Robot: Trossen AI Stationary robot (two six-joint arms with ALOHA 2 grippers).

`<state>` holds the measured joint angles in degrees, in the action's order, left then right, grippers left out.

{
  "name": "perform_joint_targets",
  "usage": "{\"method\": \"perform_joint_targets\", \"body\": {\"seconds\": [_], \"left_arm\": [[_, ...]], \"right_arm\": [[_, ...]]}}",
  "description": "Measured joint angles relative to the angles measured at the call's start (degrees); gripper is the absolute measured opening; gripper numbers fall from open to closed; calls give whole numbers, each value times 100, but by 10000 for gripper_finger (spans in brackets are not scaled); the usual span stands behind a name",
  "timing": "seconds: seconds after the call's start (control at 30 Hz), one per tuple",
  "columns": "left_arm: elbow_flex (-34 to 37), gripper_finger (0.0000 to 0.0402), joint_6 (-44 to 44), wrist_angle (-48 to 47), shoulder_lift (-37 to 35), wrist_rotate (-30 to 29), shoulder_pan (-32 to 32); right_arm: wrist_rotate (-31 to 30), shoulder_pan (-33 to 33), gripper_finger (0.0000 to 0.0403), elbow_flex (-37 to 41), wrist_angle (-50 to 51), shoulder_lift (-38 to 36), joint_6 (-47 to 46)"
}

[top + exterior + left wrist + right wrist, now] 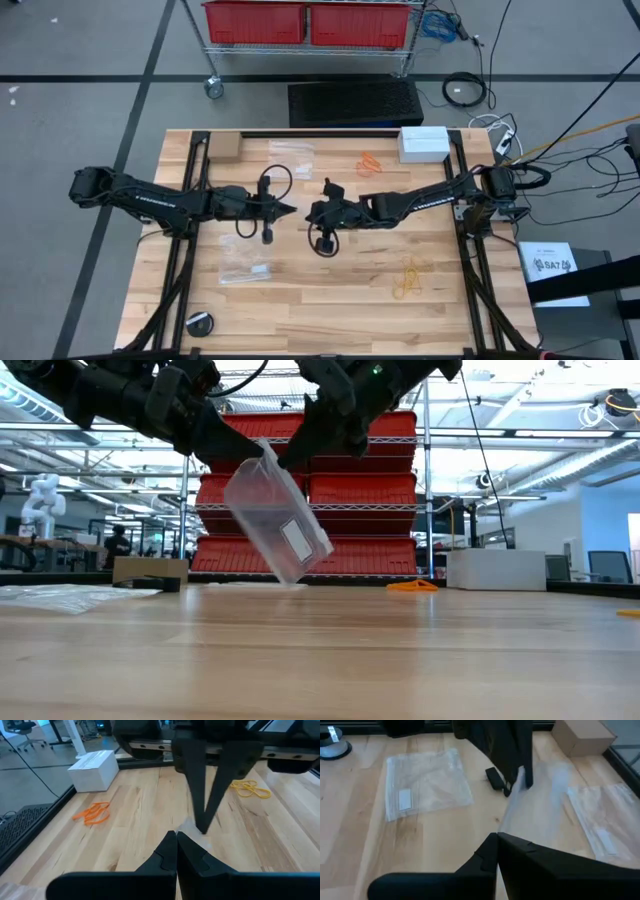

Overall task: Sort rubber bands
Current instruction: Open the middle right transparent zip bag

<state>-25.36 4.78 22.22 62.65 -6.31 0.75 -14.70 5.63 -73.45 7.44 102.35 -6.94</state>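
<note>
On table: orange and yellow rubber bands

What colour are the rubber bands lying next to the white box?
Orange. The rubber bands beside the white box show best in the left wrist view.

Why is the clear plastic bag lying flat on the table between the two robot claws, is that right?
Not flat. The low view shows the clear bag hanging above the table, pinched at its top by the left gripper and right gripper.

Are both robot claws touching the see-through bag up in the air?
Touching. The low view shows the left gripper and right gripper each pinching a top corner of the clear bag, lifted off the table.
</note>
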Motion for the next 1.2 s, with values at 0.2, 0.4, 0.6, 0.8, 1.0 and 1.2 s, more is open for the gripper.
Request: {"method": "perform_joint_targets", "body": {"seconds": [0.2, 0.4, 0.6, 0.8, 1.0, 1.2], "left_arm": [[0, 0, 0, 0, 0, 3, 0], [2, 0, -3, -5, 0, 3, 0], [2, 0, -20, -4, 0, 0, 0], [2, 0, -17, -29, 0, -2, 0], [2, 0, -20, -47, 0, -4, 0], [2, 0, -106, -47, 0, -6, 0]], "right_arm": [[-317, -35, 0, 0, -42, 0, 186], [-231, -114, 0, 0, -117, 199, 204], [-360, -125, 0, 2, -361, 582, 210], [-1719, 79, 0, 2, -444, 643, 94], [-2091, 189, 0, 2, -603, 640, 336], [-1821, 194, 0, 502, -1705, 638, 895]]}}
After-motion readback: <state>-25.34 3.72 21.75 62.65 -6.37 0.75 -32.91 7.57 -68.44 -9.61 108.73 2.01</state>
